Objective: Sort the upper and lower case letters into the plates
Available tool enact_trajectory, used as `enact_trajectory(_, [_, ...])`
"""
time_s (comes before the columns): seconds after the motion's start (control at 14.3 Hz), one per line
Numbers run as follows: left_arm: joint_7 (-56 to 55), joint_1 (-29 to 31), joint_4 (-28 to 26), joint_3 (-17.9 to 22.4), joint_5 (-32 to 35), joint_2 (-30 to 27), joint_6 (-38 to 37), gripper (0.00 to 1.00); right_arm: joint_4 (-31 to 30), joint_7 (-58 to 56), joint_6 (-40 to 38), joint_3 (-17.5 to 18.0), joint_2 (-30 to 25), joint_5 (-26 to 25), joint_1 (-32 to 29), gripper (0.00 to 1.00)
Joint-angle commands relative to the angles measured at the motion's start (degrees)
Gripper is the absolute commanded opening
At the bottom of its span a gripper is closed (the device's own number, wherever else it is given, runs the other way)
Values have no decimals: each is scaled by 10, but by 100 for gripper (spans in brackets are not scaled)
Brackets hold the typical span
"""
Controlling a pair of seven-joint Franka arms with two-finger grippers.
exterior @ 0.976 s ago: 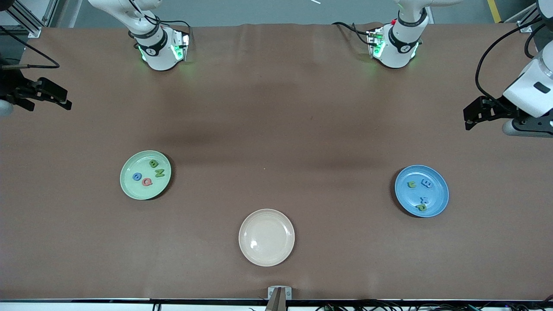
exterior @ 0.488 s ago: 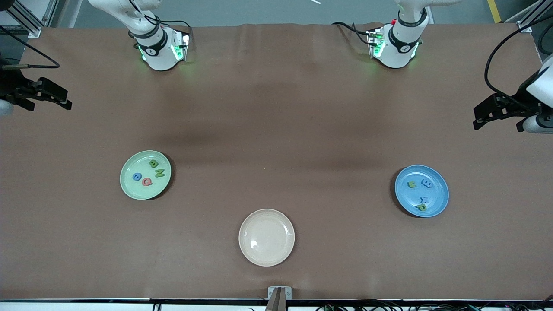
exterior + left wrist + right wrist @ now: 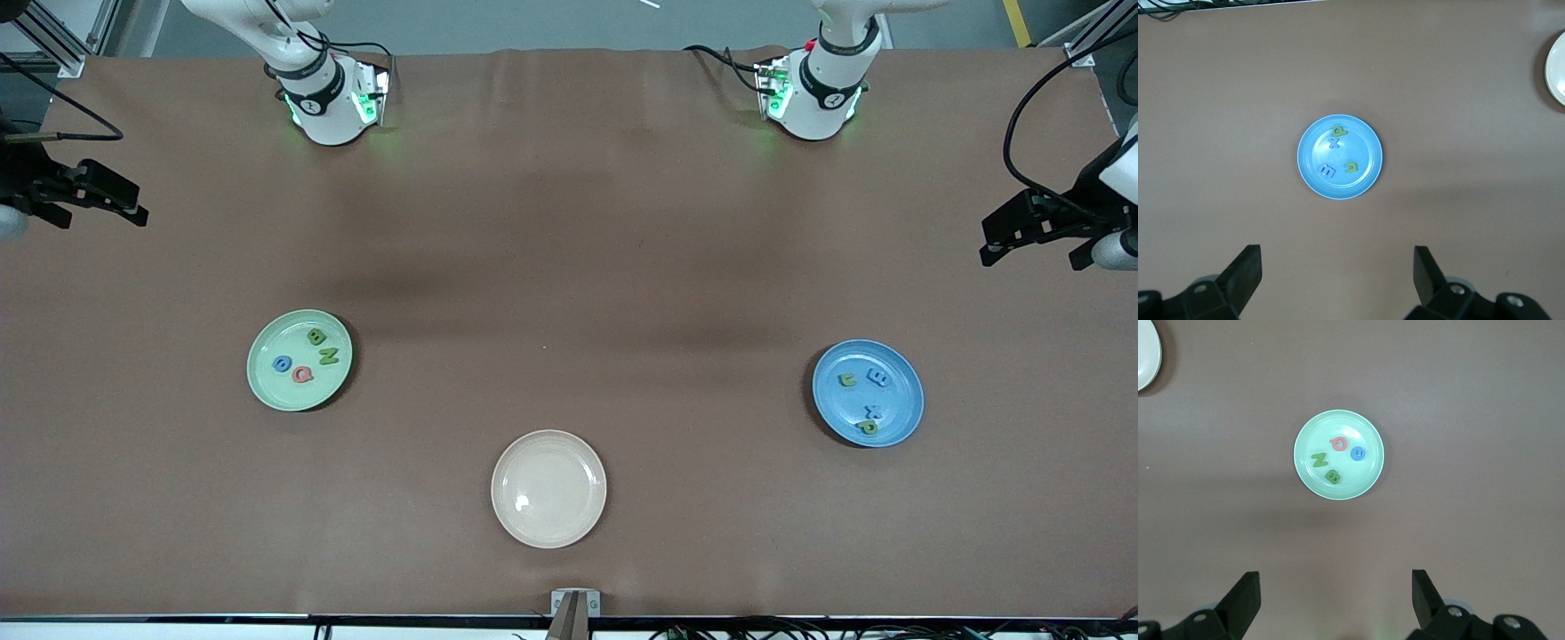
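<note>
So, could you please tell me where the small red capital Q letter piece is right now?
The red capital Q lies in the pale mint green plate toward the right arm's end of the table, beside the blue G and green N.

I see a matt brown table cover [image 3: 569, 267], faintly creased. The cream-beige plate [image 3: 548, 524] looks glossy, catching a highlight; the mint green plate [image 3: 267, 387] shines too.

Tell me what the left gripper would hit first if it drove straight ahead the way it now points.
Probably the bare brown table, short of the blue plate. The left gripper is open, empty and points down at the cloth; nothing shows between its fingers. How high it hangs is unclear, so treat this as a likely answer.
</note>
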Motion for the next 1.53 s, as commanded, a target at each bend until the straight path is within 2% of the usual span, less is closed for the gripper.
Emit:
enact_trajectory(0.0, [-9,14,5,1,-12,-3,-9,100,-3,-4,0,0,-2,1,-1,100])
enact_trajectory(1.46, [-22,14,5,1,-11,4,-7,100,-3,-4,1,1,-2,1,-1,100])
